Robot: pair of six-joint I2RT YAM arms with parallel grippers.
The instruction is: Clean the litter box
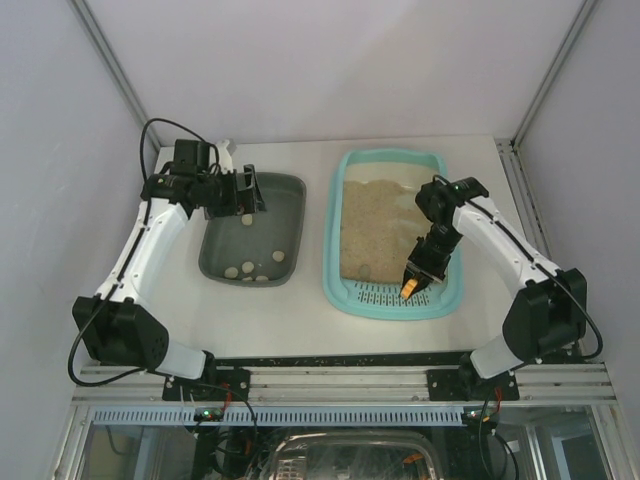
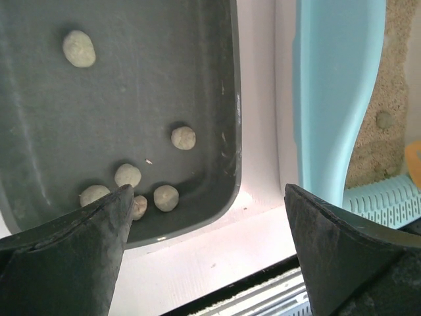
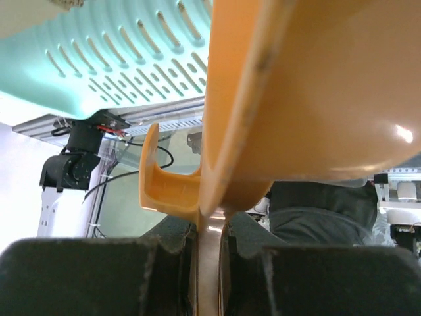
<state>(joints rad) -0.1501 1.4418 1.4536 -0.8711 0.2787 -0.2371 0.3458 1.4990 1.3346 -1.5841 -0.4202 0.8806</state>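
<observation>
The light-turquoise litter box (image 1: 345,290) lies right of centre, with beige litter (image 1: 375,225) and a slotted grate (image 1: 385,295) at its near end. My right gripper (image 1: 420,275) is shut on an orange scoop (image 1: 410,289), which hangs over the grate's right part. In the right wrist view the scoop (image 3: 309,92) fills the frame above my fingers (image 3: 92,276), with the grate (image 3: 131,59) behind. My left gripper (image 1: 245,195) is open and empty over the dark grey-green tray (image 1: 290,185). One clump (image 2: 383,120) lies in the litter.
The dark tray (image 2: 227,99) holds several pale round clumps (image 2: 183,137) near its front end. White table (image 2: 217,257) separates the two trays. The enclosure's walls and frame posts (image 1: 545,75) border the table.
</observation>
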